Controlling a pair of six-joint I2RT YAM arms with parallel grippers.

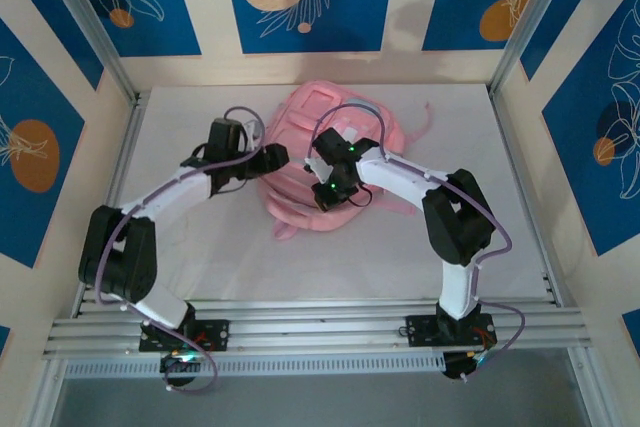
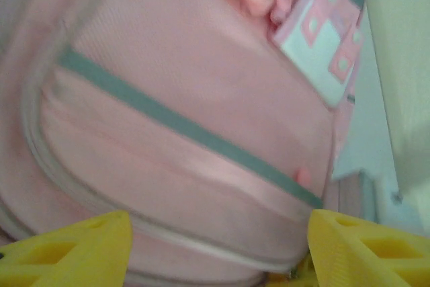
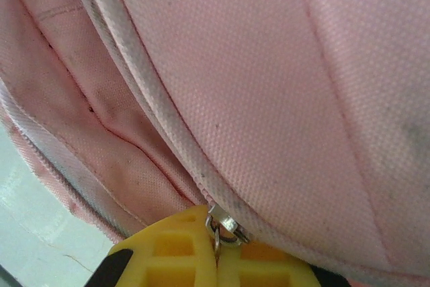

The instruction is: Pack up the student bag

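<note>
Student bag point(image 1: 300, 132), pink, lies at the middle of the white table point(image 1: 200, 247), toward the far side. Left gripper point(image 1: 278, 157) sits at the bag's left flank, its yellow fingers point(image 2: 74, 250) spread wide, with the fabric just beyond them. Right gripper point(image 1: 325, 195), on the bag's near side, is closed, pinching the metal zipper pull point(image 3: 223, 223) between its fingertips.

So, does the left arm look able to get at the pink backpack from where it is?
Likely yes: the left gripper stands open right at the pink backpack, nothing between them. The right gripper, shut on the zipper pull, sits on another part.
</note>
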